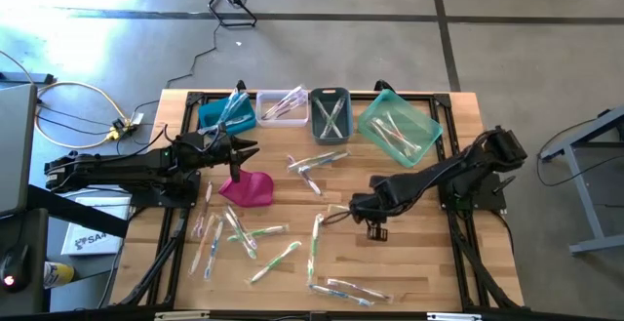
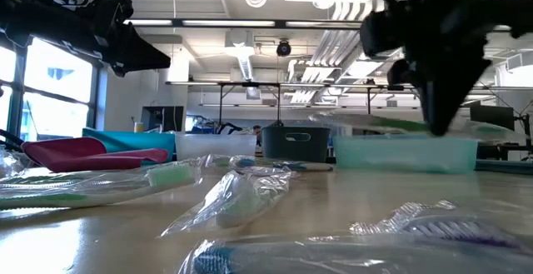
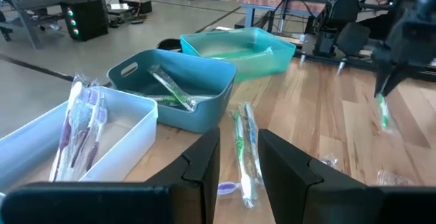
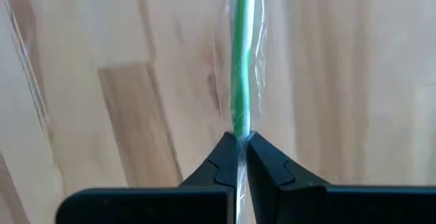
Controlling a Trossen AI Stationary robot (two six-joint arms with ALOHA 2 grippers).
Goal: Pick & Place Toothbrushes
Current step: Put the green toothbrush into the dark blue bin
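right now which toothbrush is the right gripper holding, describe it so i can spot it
Look at the wooden table, a little right of its middle, where the right gripper is shut. Pinched there is a green toothbrush in a clear wrapper. Unlike the loose ones lying around it, it is the only one gripped.

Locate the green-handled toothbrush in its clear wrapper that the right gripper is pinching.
The green-handled toothbrush sits clamped between the right gripper fingertips, right of centre over the wooden table in the high view, in front of the teal plastic bin.

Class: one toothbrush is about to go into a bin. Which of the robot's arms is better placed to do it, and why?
Probably the right: the right gripper is shut on a green wrapped toothbrush, held above the table. The left gripper is open and empty beside the blue bin.
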